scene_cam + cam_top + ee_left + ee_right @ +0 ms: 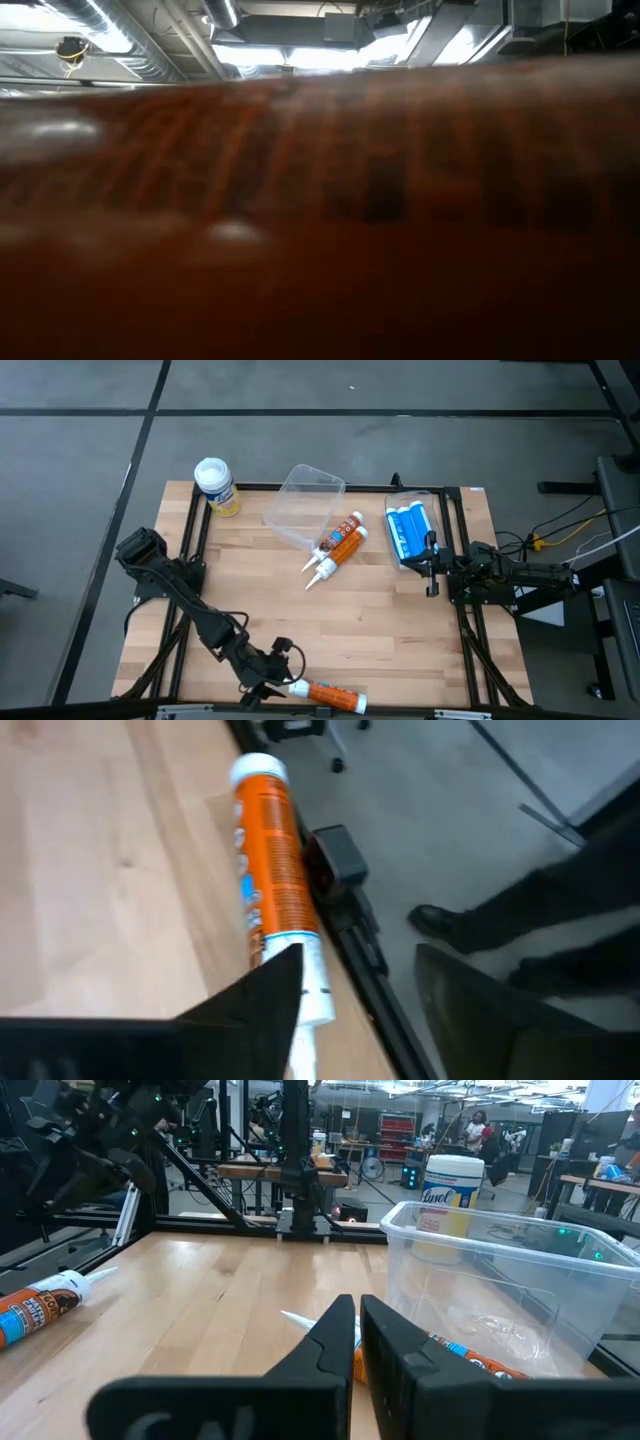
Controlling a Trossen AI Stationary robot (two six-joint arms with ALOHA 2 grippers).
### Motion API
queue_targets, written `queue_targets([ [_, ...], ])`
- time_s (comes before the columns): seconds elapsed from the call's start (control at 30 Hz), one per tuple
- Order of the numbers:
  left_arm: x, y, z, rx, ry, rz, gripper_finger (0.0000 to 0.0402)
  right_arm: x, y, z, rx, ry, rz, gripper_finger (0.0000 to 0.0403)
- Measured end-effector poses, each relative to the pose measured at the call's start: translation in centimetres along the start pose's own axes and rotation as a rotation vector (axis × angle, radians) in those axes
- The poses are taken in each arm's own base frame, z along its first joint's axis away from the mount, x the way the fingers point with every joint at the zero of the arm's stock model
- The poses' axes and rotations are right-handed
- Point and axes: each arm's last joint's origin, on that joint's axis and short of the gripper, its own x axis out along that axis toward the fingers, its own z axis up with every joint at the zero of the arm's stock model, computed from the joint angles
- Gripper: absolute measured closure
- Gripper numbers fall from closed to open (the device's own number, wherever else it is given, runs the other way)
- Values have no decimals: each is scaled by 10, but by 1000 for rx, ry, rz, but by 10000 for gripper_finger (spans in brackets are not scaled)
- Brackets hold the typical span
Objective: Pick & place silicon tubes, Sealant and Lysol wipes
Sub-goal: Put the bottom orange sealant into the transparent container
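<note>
— Orange sealant tube [328,695] lies at the bottom edge of the high frame; the left gripper [268,678] sits at its nozzle end. Gripping?
— No; one finger [262,998] overlaps the nozzle. I judge the pick is in hand; next it needs a closed grasp and a lift.
— Farther up?
— Two tubes [338,546] lie mid-frame by the clear bin [303,505]; the right gripper [432,572] waits, fingers nearly together, empty. Lysol wipes [215,485] stand upper left. The low view is blocked.
</note>
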Motion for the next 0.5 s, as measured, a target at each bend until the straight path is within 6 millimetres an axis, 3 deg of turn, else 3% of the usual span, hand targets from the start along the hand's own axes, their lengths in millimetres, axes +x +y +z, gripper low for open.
queue_targets([
  [0.23, -3, -4, 4, -2, -12, 69, 130, 0, 0, 0, 0, 0, 0, 378],
  [0.5, -8, 3, 28, 61, 32, 187, 95, 0, 0, 0, 0, 0, 0, 378],
])
